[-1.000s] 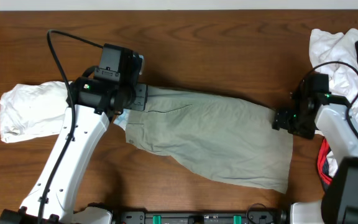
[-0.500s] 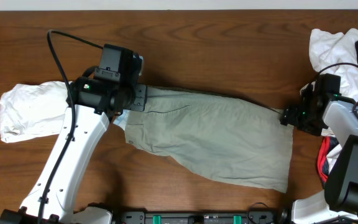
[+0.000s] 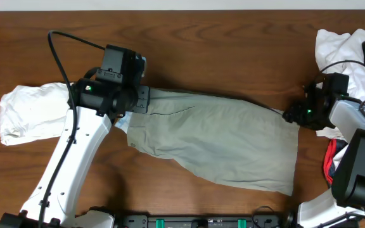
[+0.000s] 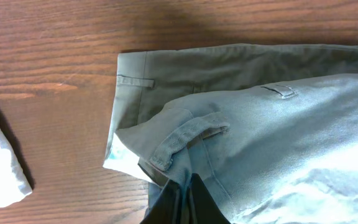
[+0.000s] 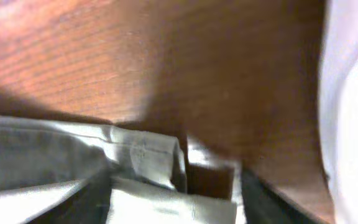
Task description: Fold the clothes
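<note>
Shorts of khaki-beige cloth are lying across the middle of the worktop, running from about 9 o'clock towards 3 o'clock in the overhead view, with the waistband held up in the air at the 9 o'clock end. The left claw is pinching the waistband just beside a belt loop, closed tight on the cloth, and a little pale blue lining is showing there. I judge it is acting as an anchor, so that the garment is not sliding while the other end is being handled.

The right claw is sitting at the corner of the leg hem at 3 o'clock. In the right wrist view its jaws are standing apart with the folded hem between them, so it is apparently not yet gripping, though this view is blurred. Probably it is preparing to pinch the hem briefly and adjust it at this same end.

A white garment is waiting at 9 o'clock and a mixed pile at 2 o'clock, both off to the sides of the folding area.
</note>
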Controlling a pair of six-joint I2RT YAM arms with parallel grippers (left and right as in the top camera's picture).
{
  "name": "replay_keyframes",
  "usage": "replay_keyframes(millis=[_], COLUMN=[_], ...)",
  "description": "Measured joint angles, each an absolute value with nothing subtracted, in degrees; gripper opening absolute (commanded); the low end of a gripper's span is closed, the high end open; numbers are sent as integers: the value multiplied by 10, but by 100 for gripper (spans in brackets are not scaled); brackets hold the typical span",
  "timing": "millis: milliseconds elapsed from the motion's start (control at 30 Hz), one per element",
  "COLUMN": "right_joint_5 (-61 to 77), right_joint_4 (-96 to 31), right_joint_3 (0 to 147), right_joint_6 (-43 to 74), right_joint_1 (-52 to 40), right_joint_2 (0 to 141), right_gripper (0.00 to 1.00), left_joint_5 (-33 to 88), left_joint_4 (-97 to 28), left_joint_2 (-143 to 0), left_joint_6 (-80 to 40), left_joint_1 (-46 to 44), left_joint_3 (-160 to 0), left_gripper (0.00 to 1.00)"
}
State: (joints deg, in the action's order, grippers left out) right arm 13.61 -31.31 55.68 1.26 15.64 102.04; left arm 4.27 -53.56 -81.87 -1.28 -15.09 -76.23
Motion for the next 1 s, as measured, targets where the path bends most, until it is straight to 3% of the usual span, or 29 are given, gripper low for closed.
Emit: replay_keyframes(millis=[133, 667, 1000], right_joint_5=[147, 121, 62], right_joint_4=[-308, -362, -440], right_joint_3=[558, 557, 601], right_joint_6=[13, 58, 76], right_joint_1=[156, 160, 160], right_joint_2=[1031, 1015, 816], right_gripper=[1, 1, 8], left_joint_5=[43, 43, 43], left_joint_4=[-536, -536, -536], left_joint_2=[-819, -819, -819], left_joint_6=[-13, -13, -13], left_joint_1=[-151, -151, -151], left_joint_3=[-762, -762, -762], left_gripper=[6, 5, 6])
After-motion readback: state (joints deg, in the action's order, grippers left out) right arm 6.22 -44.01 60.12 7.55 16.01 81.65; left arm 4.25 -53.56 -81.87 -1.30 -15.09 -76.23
